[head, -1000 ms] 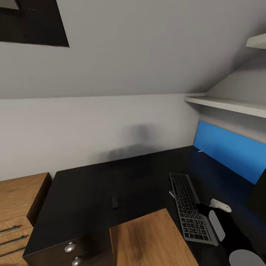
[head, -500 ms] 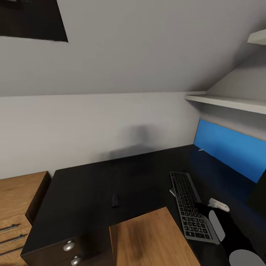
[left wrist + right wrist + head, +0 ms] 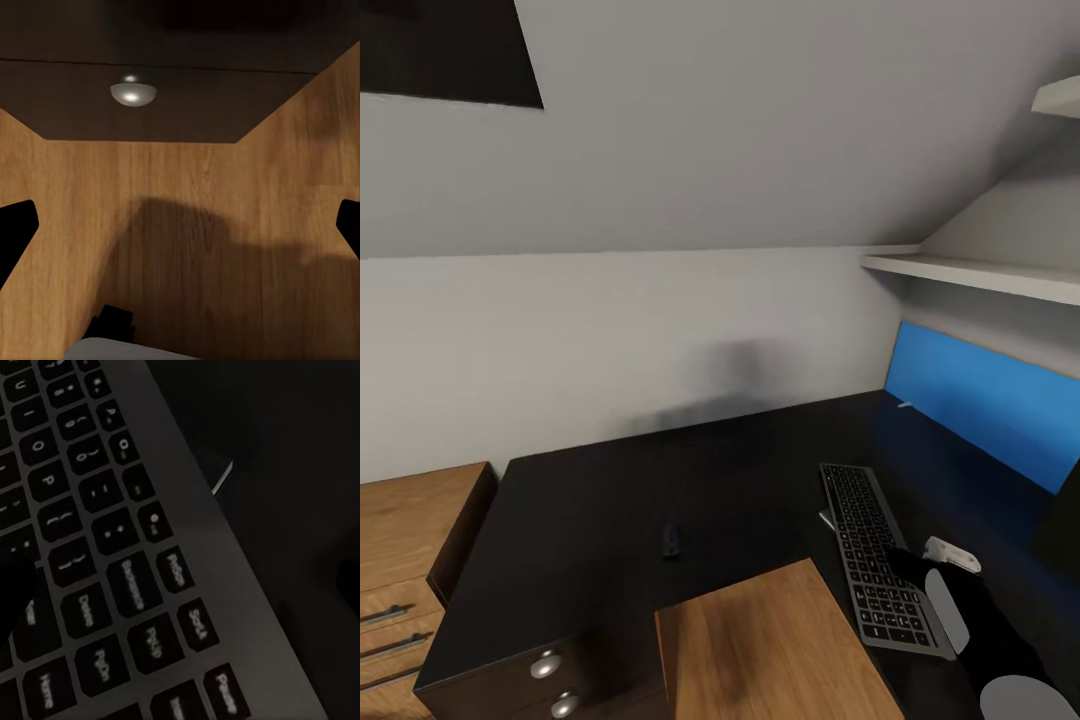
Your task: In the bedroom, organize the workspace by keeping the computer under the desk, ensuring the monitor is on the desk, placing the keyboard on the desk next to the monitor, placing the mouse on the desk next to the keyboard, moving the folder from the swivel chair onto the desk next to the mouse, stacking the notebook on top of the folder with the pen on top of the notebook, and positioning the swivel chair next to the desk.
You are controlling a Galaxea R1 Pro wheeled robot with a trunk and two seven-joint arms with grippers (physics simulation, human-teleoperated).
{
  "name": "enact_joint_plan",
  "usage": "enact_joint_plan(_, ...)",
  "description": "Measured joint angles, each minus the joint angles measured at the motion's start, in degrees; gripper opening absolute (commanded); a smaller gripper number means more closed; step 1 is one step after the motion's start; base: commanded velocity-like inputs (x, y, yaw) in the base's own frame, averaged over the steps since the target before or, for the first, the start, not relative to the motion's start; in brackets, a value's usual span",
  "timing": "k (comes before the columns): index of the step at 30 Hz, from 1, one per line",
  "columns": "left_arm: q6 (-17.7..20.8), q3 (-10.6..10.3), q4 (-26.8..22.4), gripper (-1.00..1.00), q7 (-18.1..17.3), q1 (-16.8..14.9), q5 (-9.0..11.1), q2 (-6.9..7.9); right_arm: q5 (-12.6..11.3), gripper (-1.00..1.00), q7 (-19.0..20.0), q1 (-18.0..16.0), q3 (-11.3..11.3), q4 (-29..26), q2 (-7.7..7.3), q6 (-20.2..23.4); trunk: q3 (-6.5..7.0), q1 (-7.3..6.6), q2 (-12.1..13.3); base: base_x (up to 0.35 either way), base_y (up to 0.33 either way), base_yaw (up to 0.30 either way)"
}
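The glossy black desk [image 3: 620,510] spreads below the sloped wall. On its right part lies the silver-grey keyboard [image 3: 870,560] with dark keys. My right gripper [image 3: 920,570] hovers low over the keyboard's near right end. In the right wrist view the keyboard [image 3: 112,562] is very close, and the right gripper [image 3: 180,585] is open, one dark fingertip [image 3: 15,596] over the keys and the other beyond the frame's edge. A pale grey corner [image 3: 825,520] pokes out at the keyboard's left side. My left gripper [image 3: 180,232] is open over wooden floor.
A small dark object [image 3: 672,541] lies mid-desk. A long blue panel [image 3: 980,400] runs along the right wall under a white shelf [image 3: 970,275]. A light wooden cabinet [image 3: 410,540] stands left of the desk. The drawer unit's silver knobs [image 3: 546,665] face the floor gap [image 3: 770,650].
The head view has shifted slightly since a second ago. The keyboard, the small dark object and my right arm keep their places.
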Motion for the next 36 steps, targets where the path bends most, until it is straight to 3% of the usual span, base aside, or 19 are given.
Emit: enact_joint_plan(36,0.0,0.05,0.0,1.0,0.0,0.0,0.0,0.02,0.06,1.0,0.0,0.0,0.07,-0.07,0.0,0.0,0.0,0.0,0.0,0.0,0.0,0.0)
